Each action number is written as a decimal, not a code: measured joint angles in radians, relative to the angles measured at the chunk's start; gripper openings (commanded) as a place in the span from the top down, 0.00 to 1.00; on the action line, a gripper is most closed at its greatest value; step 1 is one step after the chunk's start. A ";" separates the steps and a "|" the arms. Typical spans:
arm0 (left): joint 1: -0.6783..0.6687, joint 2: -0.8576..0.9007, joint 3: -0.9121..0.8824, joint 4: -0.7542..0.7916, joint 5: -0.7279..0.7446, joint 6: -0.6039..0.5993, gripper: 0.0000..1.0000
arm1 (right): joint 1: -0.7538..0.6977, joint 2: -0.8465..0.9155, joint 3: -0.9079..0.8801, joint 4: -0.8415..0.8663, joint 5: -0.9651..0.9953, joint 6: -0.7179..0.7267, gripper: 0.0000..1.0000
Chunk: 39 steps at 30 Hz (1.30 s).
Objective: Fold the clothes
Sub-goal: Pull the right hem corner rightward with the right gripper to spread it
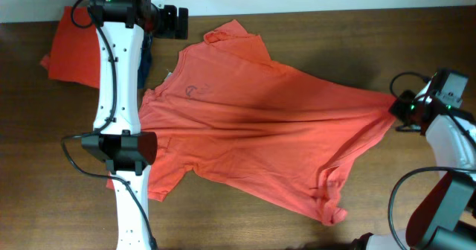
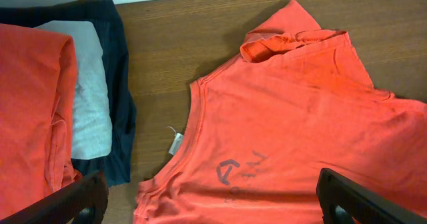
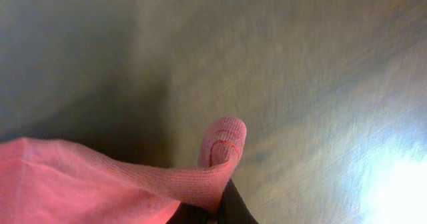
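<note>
One coral-red T-shirt point(image 1: 260, 131), plain face up, lies spread across the middle of the table point(image 1: 335, 27), collar toward the far left, body drawn out to a point at the right edge. Right gripper point(image 1: 399, 106): closed on a bunched fold of the shirt's fabric, seemingly a corner of the lower edge, and raised a little off the wood; judged purpose, to pull the body taut before a first fold. Left gripper point(image 2: 213, 201): fingers spread wide, holding nothing, hanging over the collar; judged purpose, readiness to take the neck or a shoulder. One dark neck mark point(image 2: 233, 171), illegible, and one small white label point(image 2: 176, 144) at the collar. One sleeve point(image 2: 293, 41) doubled over on itself at the far shoulder. Three folded items stacked at the far left corner, just beside the shirt: orange garment point(image 2: 30, 111), grey garment point(image 2: 90, 97), navy garment point(image 2: 120, 71) beneath; judged set aside. Hidden or unclear: whatever is on the shirt's underside; the near sleeve and left flank, partly covered by the left arm point(image 1: 119, 79) in the overhead view; the right fingers, nearly cut off at the bottom of a blurred wrist view, so the amount of cloth gripped cannot be told.
</note>
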 measured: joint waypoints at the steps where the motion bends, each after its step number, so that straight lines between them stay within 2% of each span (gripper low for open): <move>1: 0.000 0.000 0.000 0.000 0.000 0.000 0.01 | 0.000 0.011 0.019 0.000 0.001 -0.012 0.96; 13: 0.000 0.000 0.000 0.000 0.000 0.000 0.01 | 0.000 0.426 0.410 0.000 0.053 -0.228 0.96; 19: 0.000 0.000 0.000 0.000 0.000 0.000 0.01 | 0.000 0.470 0.541 0.054 0.100 -0.288 0.94; 20: 0.000 0.000 0.000 0.000 0.000 0.000 0.01 | 0.000 0.470 0.551 0.076 0.105 -0.299 0.80; 21: 0.000 0.000 0.000 0.000 0.000 0.000 0.01 | 0.000 0.470 0.554 0.092 0.108 -0.303 0.18; 22: 0.000 0.000 0.000 0.000 0.000 0.000 0.01 | 0.000 0.470 0.554 0.103 0.110 -0.309 0.06; 23: 0.000 0.000 0.000 0.001 0.000 0.000 0.01 | 0.000 0.470 0.554 0.114 0.113 -0.311 0.01; 27: 0.000 0.000 0.000 0.000 0.000 0.000 0.01 | 0.000 0.472 0.571 0.106 0.130 -0.322 0.01; 31: 0.000 0.000 0.000 0.001 0.000 0.000 0.01 | -0.009 0.471 0.676 -0.146 0.150 -0.310 0.01; 32: 0.000 0.000 0.000 0.000 0.000 0.000 0.01 | -0.019 0.460 0.729 -0.283 0.153 -0.284 0.01; 36: 0.000 0.000 0.000 0.000 0.000 0.000 0.01 | -0.053 0.347 0.811 -0.604 0.164 -0.196 0.01; 39: 0.000 0.000 0.000 0.001 0.000 0.000 0.01 | -0.058 0.257 0.817 -0.713 0.167 -0.167 0.01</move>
